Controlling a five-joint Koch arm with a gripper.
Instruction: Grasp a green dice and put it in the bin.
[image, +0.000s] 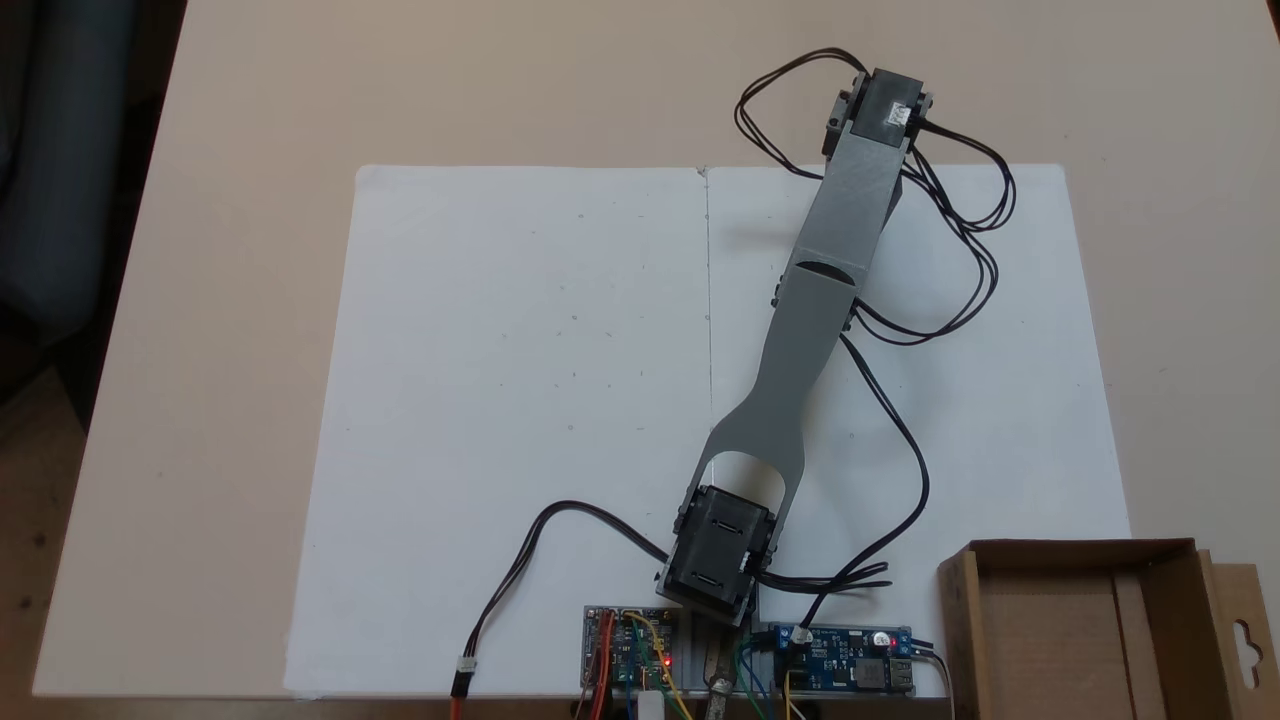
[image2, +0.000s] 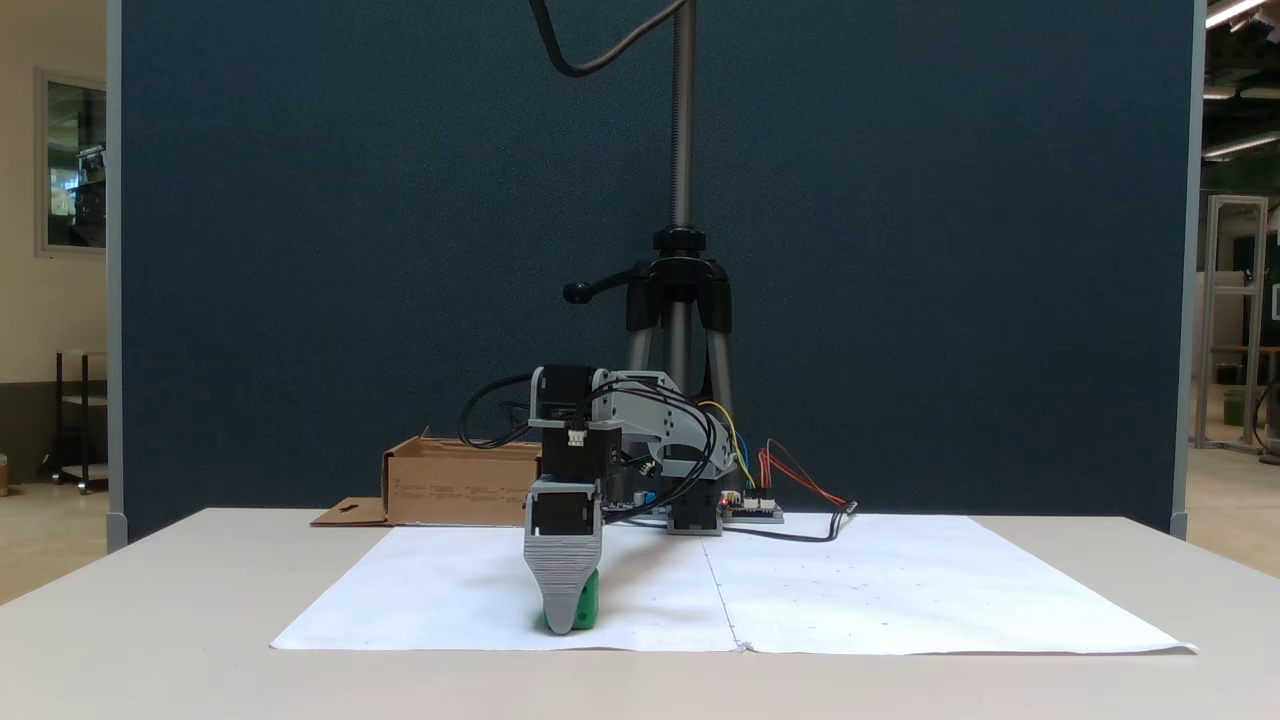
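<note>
here the gripper is down on the white paper over the green dice, whether clenched i cannot tell. next, i judge, a lift and carry to the bin.

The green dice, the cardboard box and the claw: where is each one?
green dice (image2: 590, 602): a fixed view, its green side beside the claw tip.
cardboard box (image: 1040, 640): a fixed view, its bare floor.
claw (image2: 563, 622): a fixed view, the grey tip at the paper.
</note>
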